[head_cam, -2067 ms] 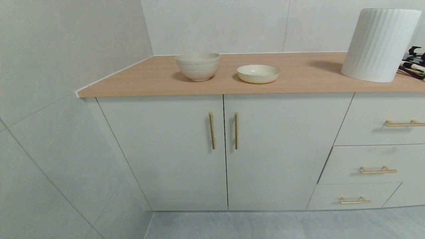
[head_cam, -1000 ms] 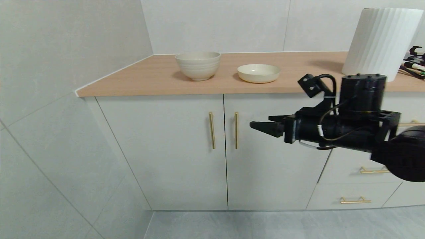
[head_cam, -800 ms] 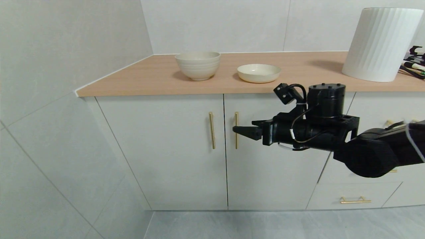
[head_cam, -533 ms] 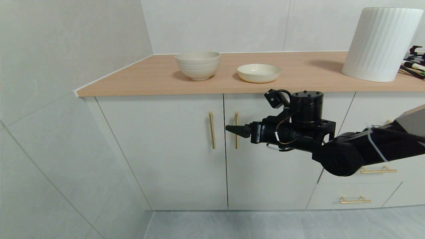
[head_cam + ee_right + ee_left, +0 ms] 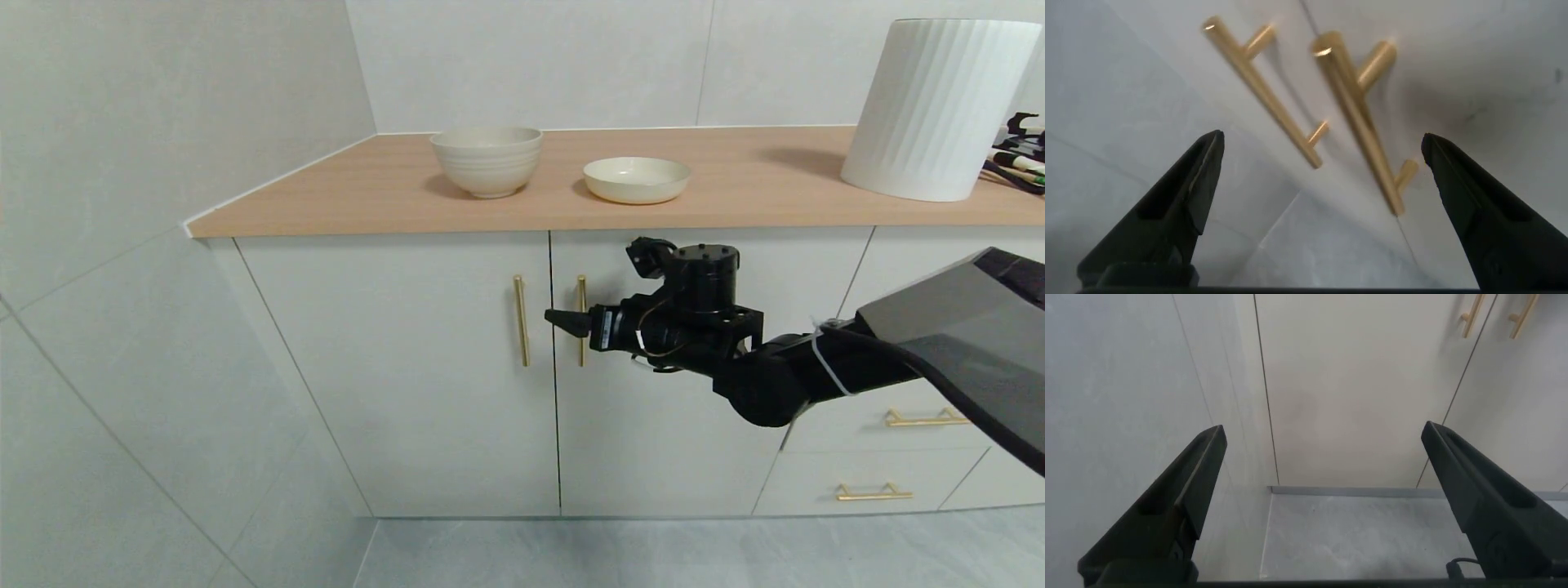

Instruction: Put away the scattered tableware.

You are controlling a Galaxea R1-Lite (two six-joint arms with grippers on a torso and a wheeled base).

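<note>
Counter [image 5: 735, 204]: runs along the back wall and ends at the side wall on the left, with the cabinet beneath it.
Bowl [image 5: 486, 161]: on the counter, towards its left end.
Dish [image 5: 636, 180]: on the counter, near the bowl, on its right.
Cylinder [image 5: 935, 109]: on the counter, well apart to the right of the dish.
Brushes [image 5: 1016, 163]: on the counter, just right of the cylinder.
Left handle [image 5: 520, 320] and right handle [image 5: 580, 320]: upright, side by side, one on each side of the seam between the doors.
Drawers [image 5: 898, 400]: stacked, right of the doors.
Right gripper [image 5: 563, 320]: before the doors, level with the handles, tips at the right handle; contact cannot be told.
Left gripper [image 5: 1323, 437]: held back from the cabinet, open, facing the left door.
</note>
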